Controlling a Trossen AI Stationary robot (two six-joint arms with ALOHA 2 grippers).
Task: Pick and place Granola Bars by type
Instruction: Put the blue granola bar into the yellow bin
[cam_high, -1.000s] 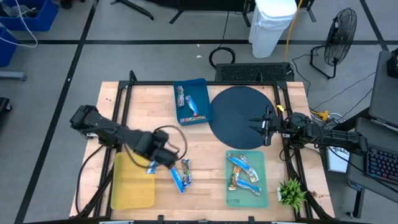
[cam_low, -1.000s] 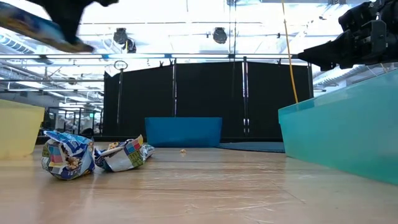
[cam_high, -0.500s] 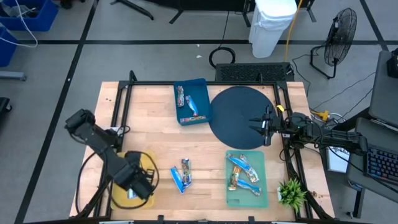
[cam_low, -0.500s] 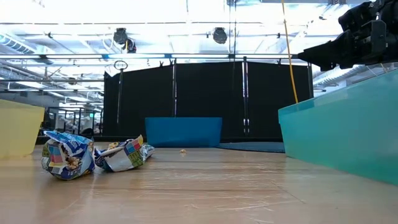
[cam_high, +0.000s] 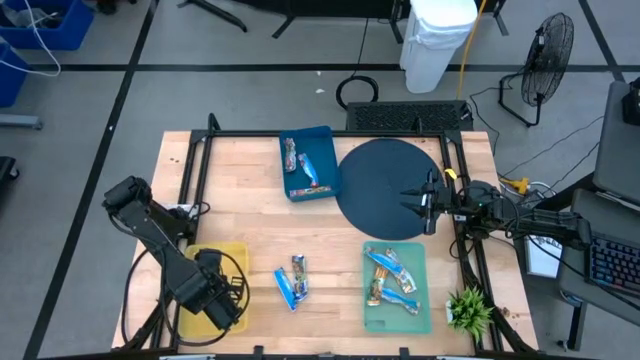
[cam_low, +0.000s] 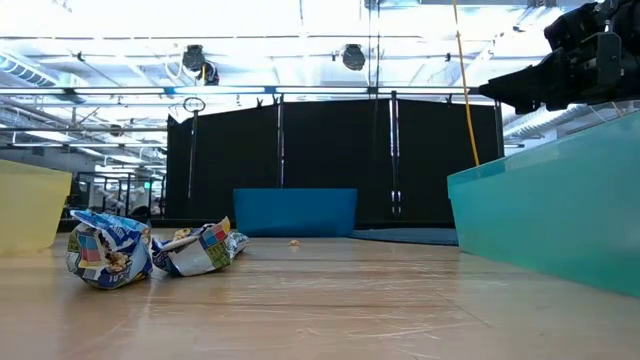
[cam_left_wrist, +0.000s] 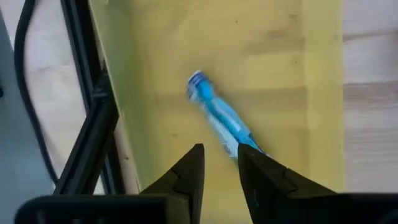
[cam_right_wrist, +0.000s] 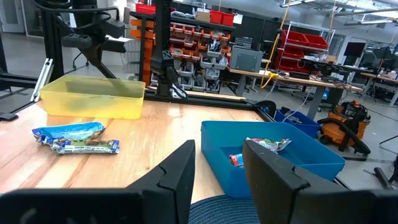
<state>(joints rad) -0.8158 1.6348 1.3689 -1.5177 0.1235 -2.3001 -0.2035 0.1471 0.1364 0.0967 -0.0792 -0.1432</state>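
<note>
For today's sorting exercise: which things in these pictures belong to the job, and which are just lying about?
Belonging to the job:
- blue bar in the yellow tray
- two loose bars
- blue tray
- green tray
- left gripper, open; right gripper

Just lying about:
- dark round mat
- small plant
- fan
</note>
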